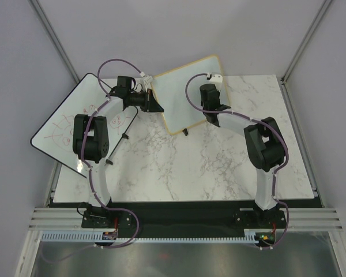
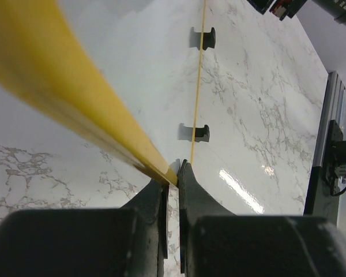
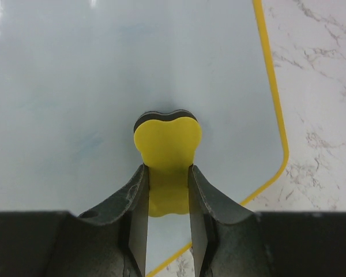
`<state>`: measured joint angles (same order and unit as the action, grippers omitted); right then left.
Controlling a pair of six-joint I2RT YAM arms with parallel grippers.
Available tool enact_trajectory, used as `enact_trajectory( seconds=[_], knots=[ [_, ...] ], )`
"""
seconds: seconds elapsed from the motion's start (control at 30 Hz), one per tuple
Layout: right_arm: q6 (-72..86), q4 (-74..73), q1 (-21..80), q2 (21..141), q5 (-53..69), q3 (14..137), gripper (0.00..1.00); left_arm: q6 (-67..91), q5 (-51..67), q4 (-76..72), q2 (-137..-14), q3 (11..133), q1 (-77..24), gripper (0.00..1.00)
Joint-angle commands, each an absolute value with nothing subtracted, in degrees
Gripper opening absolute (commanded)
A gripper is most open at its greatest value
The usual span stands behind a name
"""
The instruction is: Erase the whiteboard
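Tan-framed whiteboard [image 1: 187,95] near clean; L claw [image 2: 179,172] pinches frame [image 2: 75,98], R claw [image 3: 167,173] pinches eraser [image 3: 167,135].

We see the left arm [image 1: 91,138] and right arm [image 1: 265,144]: white links, black joint housings, looping purple cables [image 1: 118,60]; the right gripper [image 3: 167,167] is matte black.

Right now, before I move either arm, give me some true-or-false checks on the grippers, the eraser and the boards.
1. The right gripper holds a yellow eraser. True.
2. The eraser is out over bare marble, off the whiteboard. False: it is over the whiteboard, inside its frame.
3. The left gripper is shut on the whiteboard's frame edge. True.
4. The big board is clean. False: it has red scribbles on it.
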<state>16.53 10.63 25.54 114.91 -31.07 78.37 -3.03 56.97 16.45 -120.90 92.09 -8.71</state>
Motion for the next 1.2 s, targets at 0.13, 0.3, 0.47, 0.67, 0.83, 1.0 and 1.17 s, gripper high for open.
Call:
enact_trajectory(
  seconds=[0.13,0.3,0.47,0.67,0.83,1.0,1.17],
  knots=[
    [17.6,12.0,24.4,120.2,-35.9,83.9,0.0,-10.6,55.5,15.8,-119.6,93.3,-9.7,0.02],
    [23.8,9.7,25.3,121.1,-33.2,80.3,0.0,-10.7,55.5,15.8,-120.3,93.9,-9.7,0.02],
    [27.4,6.9,25.8,120.6,-34.6,76.6,0.0,-10.6,55.5,15.9,-120.1,93.8,-9.7,0.02],
    [28.5,5.7,25.0,120.5,-33.2,75.6,0.0,-10.8,55.5,15.8,-120.0,93.6,-9.7,0.02],
    [25.5,6.0,25.5,119.7,-33.1,78.8,0.0,-10.8,55.5,15.8,-120.0,93.7,-9.7,0.02],
    [23.6,5.6,26.2,118.9,-32.1,85.0,0.0,-10.5,55.6,16.0,-120.0,94.0,-9.6,0.02],
    [22.2,4.6,26.6,120.1,-29.9,91.7,0.0,-10.5,55.6,15.9,-120.0,93.9,-9.7,0.02]
  ],
)
